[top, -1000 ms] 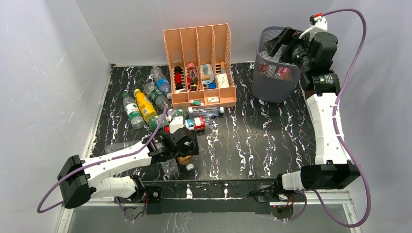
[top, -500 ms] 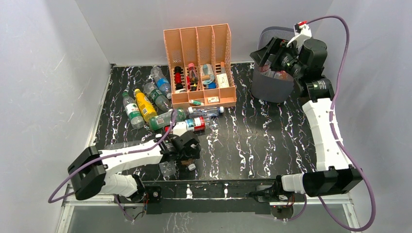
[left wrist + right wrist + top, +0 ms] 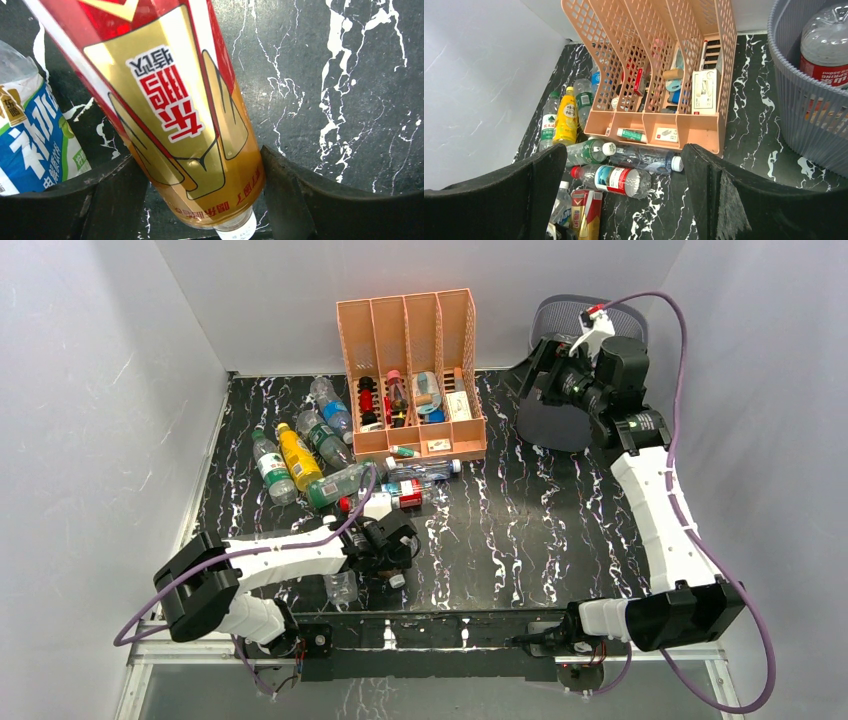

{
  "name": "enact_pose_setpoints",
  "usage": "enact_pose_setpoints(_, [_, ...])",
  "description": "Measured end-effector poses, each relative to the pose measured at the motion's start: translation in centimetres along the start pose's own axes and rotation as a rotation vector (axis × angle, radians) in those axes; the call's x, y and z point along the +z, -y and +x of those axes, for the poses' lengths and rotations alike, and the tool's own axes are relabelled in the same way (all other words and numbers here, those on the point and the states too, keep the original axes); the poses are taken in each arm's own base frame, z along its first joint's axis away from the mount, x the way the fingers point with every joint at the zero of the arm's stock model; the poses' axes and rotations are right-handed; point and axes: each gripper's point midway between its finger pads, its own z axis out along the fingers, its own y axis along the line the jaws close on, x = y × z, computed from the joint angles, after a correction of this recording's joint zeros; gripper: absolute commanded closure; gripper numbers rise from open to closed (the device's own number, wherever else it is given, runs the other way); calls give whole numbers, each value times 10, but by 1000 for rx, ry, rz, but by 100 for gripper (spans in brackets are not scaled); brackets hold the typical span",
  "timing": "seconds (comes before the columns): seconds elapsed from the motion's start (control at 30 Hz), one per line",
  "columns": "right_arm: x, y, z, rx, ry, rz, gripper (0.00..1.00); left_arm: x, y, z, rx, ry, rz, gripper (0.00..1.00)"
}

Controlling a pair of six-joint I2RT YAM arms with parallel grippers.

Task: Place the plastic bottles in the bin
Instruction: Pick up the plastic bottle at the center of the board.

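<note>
We're on the pick-up: left gripper [image 3: 200,192] straddles the amber bottle [image 3: 175,115] near the table's near edge, jaws half-open against its sides. Whether it has a firm hold, we cannot tell. Right gripper [image 3: 620,172] gapes empty by the bin [image 3: 556,426], far-right corner. Next up: squeeze, lift, carry right.

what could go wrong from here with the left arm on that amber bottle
1. The left gripper flanks the amber bottle near its tapered cap end, so the body may swing or slip out when lifted.
2. The blue-labelled bottle lies right beside the gripper and may get dragged along.
3. The bin stands at the far right with the right arm beside it; a carry there risks the arms clashing.
</note>
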Motion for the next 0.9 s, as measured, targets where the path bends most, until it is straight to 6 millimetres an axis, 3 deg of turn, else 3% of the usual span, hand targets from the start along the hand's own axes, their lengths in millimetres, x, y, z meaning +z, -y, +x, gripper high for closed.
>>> enact_pose_setpoints(0.13, [3, 2, 13, 8, -30, 2, 2, -1, 1, -1, 5, 0, 5, 49])
enact_pose_setpoints(0.33, [6, 0, 26, 12, -61, -9, 2, -8, 7, -4, 5, -3, 36, 56])
enact_pose_setpoints(0.7, [13, -20, 66, 21, -170, -94, 2, -55, 30, -27, -13, 40, 216, 55])
enact_pose_setpoints(0.9, [22, -28, 103, 88, -281, -169, 2, -79, 50, -38, -11, 71, 362, 55])
